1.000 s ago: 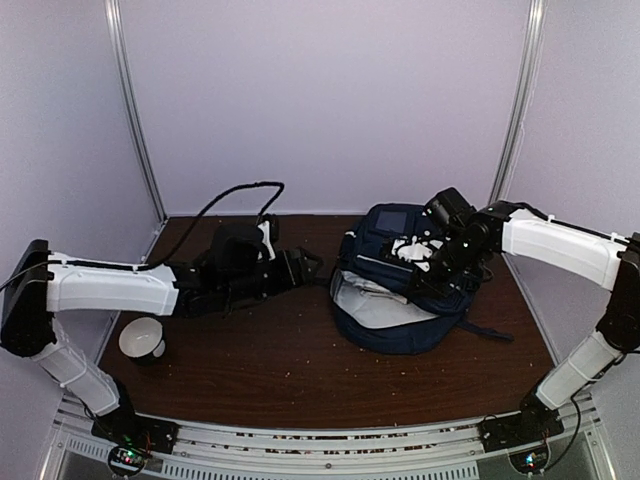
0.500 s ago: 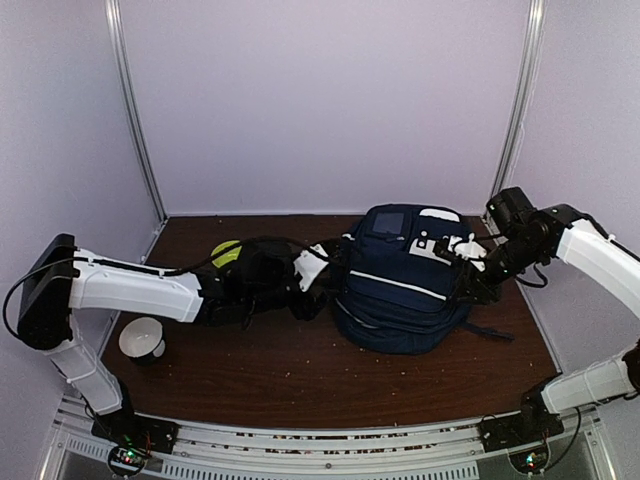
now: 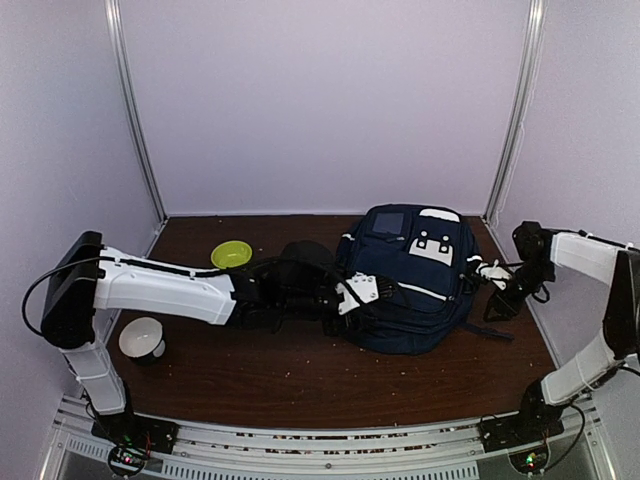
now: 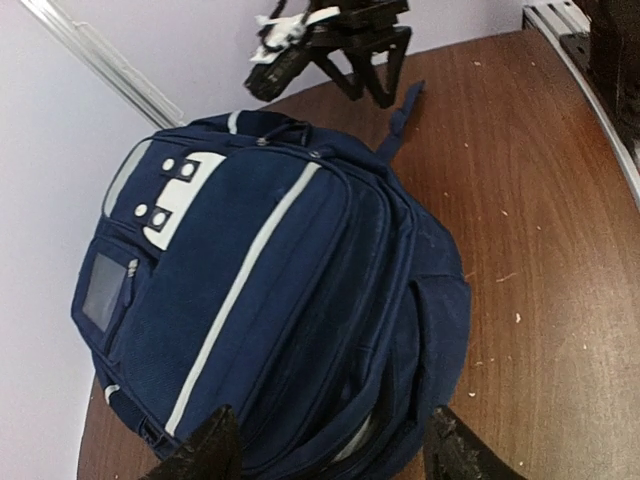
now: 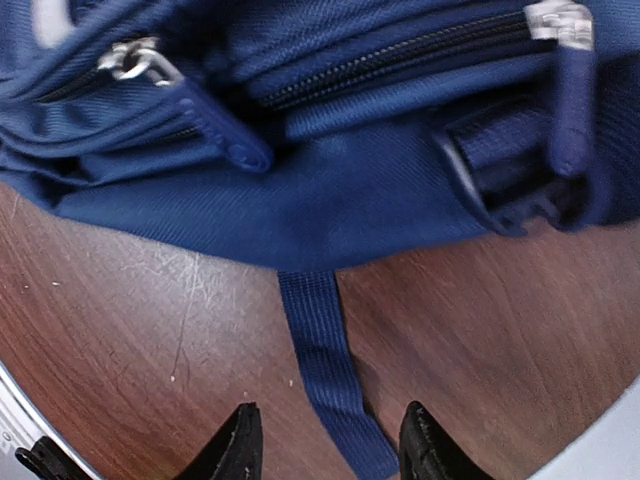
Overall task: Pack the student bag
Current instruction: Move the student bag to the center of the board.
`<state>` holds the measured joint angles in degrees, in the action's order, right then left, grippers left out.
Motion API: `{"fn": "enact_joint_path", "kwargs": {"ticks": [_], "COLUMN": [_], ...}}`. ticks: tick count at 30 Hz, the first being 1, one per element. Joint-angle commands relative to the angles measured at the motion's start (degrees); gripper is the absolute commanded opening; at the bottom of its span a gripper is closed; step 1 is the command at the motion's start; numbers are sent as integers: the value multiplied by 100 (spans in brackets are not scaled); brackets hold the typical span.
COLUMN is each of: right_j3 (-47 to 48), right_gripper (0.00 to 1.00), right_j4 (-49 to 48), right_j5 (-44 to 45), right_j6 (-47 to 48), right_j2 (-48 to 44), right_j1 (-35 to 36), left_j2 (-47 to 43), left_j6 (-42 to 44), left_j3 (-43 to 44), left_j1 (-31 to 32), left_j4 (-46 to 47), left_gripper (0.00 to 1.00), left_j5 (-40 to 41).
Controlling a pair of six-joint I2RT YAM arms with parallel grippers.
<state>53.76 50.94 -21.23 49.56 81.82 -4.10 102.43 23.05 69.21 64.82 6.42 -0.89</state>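
The bag (image 3: 410, 300) is navy blue with a white stripe and white patches. The table (image 3: 300, 380) is dark brown wood grain. The bowl (image 3: 231, 254) is lime green and the cup (image 3: 141, 338) is white.

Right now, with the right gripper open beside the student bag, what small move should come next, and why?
Probably ease the right gripper forward to a zipper pull and close on it: the student bag lies flat, its zippers face that gripper, which hangs open over a strap, holding nothing.

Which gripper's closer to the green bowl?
Left. The left gripper is at the left edge of the student bag, the side facing the green bowl. The right gripper is past its right edge, the whole bag in between.
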Motion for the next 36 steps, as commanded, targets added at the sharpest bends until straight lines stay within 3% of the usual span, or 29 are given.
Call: {"fn": "enact_joint_path", "kwargs": {"ticks": [1, 5, 14, 19, 25, 30, 36], "right_j3": [459, 759, 2187, 2839, 3360, 3391, 2416], "right_gripper": [47, 51, 51, 49, 48, 47, 48], "right_j4": [-295, -721, -564, -438, -405, -222, -207], "right_j5": [-106, 154, 392, 392, 234, 328, 513], "right_j6": [-73, -271, -660, -814, -1056, -1193, -1207], "right_j2": [815, 1233, 2419, 2727, 3006, 2933, 2017], "right_j1": [253, 594, 1374, 1861, 2266, 2376, 2128], "left_j2": [400, 689, 1329, 1559, 1045, 592, 564], "left_j6": [736, 975, 867, 366, -324, -867, -1135], "left_j3": [472, 568, 594, 721, 193, -442, -513], "left_j1": [38, 41, 40, 49, 74, 160, 402], "left_j4": [-538, -663, -154, -69, 7, 229, 381], "left_gripper": [68, 73, 67, 45, 20, 8, 0], "left_j5": [-393, -59, 1143, 1632, 1764, 1556, 1557]}}
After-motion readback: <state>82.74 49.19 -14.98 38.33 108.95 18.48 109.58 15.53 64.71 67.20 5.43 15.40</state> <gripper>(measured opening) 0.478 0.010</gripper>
